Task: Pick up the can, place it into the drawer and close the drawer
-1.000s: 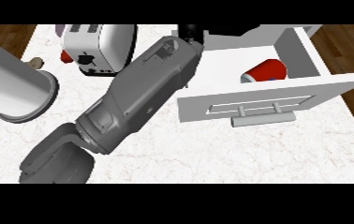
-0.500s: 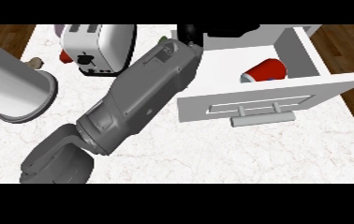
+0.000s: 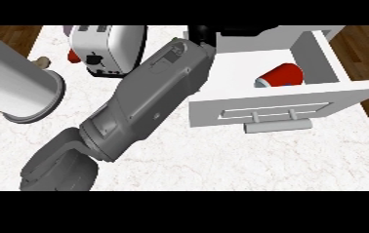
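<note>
- The can (image 3: 279, 76) already lies on its side inside the open drawer (image 3: 277, 106), right of centre — what remains is closing it.
- Push squarely on the drawer front, near its handle (image 3: 277, 125).
- The left hand (image 3: 204, 33) is mostly hidden at top centre; its fingers can't be told.

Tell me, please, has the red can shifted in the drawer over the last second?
No. The red can lies against the drawer's front panel as before, above the handle.
</note>
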Robot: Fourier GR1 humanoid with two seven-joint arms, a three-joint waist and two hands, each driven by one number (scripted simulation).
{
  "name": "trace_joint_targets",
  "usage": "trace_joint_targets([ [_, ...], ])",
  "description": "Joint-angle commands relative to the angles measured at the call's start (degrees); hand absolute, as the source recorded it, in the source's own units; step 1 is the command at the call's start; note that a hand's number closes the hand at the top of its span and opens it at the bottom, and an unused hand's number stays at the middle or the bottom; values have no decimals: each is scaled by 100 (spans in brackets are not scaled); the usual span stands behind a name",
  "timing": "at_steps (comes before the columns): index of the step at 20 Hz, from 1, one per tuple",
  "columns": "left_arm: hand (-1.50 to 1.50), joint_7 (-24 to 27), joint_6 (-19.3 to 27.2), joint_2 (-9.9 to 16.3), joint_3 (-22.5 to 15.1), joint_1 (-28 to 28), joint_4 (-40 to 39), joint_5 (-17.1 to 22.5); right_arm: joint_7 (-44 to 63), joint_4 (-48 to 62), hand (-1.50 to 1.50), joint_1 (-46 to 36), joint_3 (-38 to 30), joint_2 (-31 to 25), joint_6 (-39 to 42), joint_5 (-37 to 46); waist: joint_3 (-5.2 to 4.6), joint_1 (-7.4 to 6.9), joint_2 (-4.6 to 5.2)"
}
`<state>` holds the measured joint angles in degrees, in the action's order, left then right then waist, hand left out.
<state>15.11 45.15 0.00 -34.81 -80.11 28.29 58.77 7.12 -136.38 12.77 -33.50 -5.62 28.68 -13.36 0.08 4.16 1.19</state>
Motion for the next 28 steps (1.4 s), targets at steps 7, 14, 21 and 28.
trace_joint_targets([
  [7, -150, 116, 159, 0, 32, -145, 218, 160, -613, 158, -150, -725, 1138, -58, -88, 2753, -2, -344, -63],
  [14, -150, -139, 182, 0, 66, -235, 110, 177, -180, 607, -150, -1796, 2575, -42, -724, 4623, -9, -377, -71],
  [21, -150, -284, 72, 215, 56, 62, 314, -138, -755, 2625, -150, -2792, 3116, -136, -1581, 6022, -9, -560, -102],
  [28, -150, -538, 89, 487, 101, 264, 637, -320, -1355, 4298, -150, -3645, 3395, -491, -2032, 6775, -7, -578, -107],
])
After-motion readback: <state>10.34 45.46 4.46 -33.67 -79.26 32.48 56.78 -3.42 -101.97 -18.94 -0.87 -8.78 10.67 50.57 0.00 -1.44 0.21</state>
